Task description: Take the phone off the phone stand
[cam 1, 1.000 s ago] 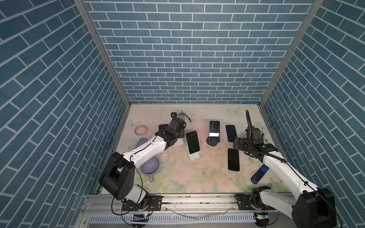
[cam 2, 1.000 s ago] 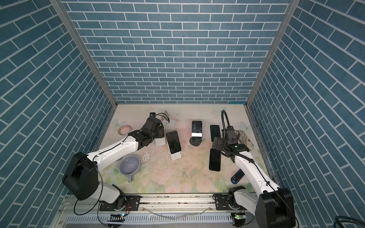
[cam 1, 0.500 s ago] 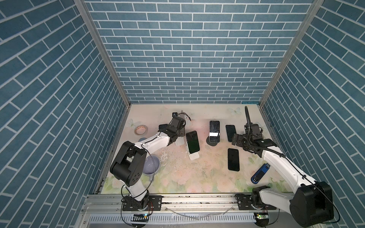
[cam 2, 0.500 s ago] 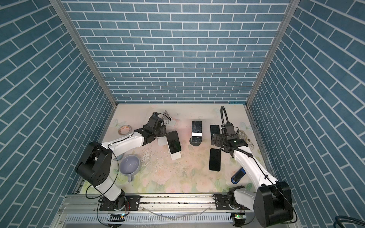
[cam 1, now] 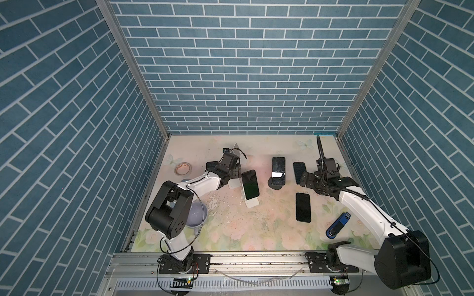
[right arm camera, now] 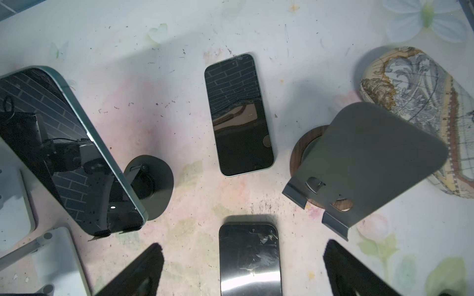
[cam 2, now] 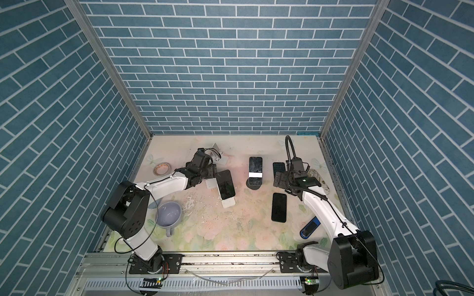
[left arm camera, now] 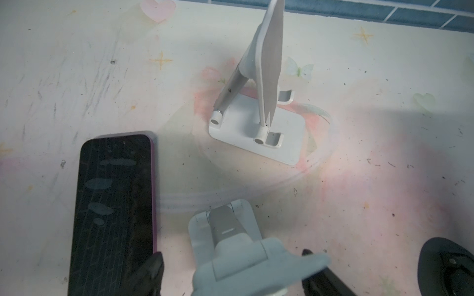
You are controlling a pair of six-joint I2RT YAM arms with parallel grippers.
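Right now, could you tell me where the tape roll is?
In both top views the tape roll lies at the left edge of the table, beyond the purple cup.
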